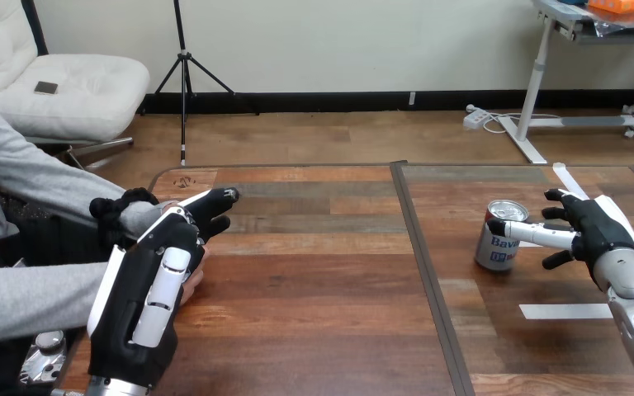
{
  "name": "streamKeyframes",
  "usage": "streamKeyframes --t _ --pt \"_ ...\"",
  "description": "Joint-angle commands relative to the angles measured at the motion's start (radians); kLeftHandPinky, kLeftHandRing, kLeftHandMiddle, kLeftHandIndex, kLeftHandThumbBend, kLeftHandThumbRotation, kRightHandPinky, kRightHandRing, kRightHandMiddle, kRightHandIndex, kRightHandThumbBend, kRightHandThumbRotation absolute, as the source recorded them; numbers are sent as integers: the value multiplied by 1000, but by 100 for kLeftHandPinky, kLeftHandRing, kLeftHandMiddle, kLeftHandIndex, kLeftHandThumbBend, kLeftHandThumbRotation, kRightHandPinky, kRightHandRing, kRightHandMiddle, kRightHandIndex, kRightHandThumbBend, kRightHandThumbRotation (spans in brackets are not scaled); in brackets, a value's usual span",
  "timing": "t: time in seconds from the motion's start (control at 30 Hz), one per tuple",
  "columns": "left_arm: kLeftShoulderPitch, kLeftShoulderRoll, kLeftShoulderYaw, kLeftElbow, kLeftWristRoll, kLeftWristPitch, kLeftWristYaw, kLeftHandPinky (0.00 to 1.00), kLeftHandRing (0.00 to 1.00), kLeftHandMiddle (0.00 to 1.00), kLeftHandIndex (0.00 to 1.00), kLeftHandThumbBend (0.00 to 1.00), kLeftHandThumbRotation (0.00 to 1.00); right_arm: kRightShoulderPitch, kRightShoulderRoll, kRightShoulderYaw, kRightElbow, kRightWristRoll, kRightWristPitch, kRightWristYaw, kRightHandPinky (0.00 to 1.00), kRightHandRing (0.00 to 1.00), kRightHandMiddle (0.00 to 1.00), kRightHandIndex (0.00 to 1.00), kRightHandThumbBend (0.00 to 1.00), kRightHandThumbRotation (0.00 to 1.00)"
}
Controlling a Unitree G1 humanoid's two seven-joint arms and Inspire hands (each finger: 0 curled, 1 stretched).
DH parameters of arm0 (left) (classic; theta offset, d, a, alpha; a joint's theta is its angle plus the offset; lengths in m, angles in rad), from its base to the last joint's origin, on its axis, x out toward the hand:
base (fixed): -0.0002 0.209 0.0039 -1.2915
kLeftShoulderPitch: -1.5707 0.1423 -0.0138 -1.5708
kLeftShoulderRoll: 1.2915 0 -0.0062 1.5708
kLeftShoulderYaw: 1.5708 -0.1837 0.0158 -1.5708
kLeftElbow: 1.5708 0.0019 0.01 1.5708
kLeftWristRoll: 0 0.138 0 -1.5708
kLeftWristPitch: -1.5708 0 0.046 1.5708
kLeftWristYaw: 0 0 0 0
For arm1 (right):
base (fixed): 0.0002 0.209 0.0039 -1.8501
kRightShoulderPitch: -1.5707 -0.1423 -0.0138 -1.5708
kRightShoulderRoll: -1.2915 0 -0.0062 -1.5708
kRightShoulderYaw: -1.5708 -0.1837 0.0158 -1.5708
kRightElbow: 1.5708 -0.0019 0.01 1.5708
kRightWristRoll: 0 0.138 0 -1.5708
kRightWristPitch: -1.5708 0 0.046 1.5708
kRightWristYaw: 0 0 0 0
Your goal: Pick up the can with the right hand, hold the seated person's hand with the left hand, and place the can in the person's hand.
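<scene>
Head view: the left hand point(144, 297) lay nearest, at the left edge of the table point(330, 330), fingers stretched almost straight over the person's hand point(193, 285) — not curled round it. Farther right, the right hand point(598, 235) was spread open, one finger touching the side of the can point(495, 252) — upright on the table.

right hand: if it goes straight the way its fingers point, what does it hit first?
The can. The right hand points left across the table with the upright can directly ahead. One finger looks to be at its side, but depth is unclear.
</scene>
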Motion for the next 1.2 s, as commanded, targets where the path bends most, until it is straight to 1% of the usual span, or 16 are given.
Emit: streamKeyframes --t 0.0,0.03,0.17,0.33,0.47,0.57,0.67,0.77,0.87,1.03,1.17 --pt "-20 -3 7 -52 -22 -14 2 86 88 82 74 53 87 -36 8 -1 -9 5 -2 -14 62 82 87 94 100 35" --pt "-19 -4 7 -53 -22 -13 3 87 88 82 74 53 87 -36 8 -2 -9 6 -1 -14 52 73 80 94 100 35" --pt "-20 -4 7 -50 -26 -19 -2 87 88 82 73 52 87 -38 9 -5 -8 11 0 -2 41 61 71 95 100 34" --pt "-27 0 9 -32 -23 -38 -9 87 88 82 74 51 87 -38 8 6 -10 2 -1 5 41 67 76 97 100 37" --pt "-25 2 9 -37 -17 -30 -4 87 88 82 74 53 87 -37 8 9 -13 0 -10 16 42 67 75 98 100 38" --pt "-25 4 9 -39 -18 -27 -5 87 88 83 74 54 87 -37 9 8 -13 1 -10 22 43 68 78 98 100 39" --pt "-25 3 9 -37 -22 -29 -7 87 89 83 74 55 88 -38 10 9 -13 0 -9 25 41 65 75 99 100 39" --pt "-26 0 11 -36 -16 -35 -1 88 89 83 74 54 87 -38 10 10 -13 -1 -9 31 38 59 70 99 100 40" --pt "-25 -3 12 -39 -6 -36 12 87 88 83 73 53 87 -38 9 17 -13 -7 -12 36 36 58 71 100 100 41" --pt "-23 0 8 -47 -11 -26 11 85 88 83 73 53 87 -41 11 19 -13 -8 -6 42 38 63 77 100 100 42" --pt "-23 1 6 -47 -18 -23 8 86 89 83 72 53 87 -43 16 14 -13 -4 0 44 40 66 79 100 100 42"
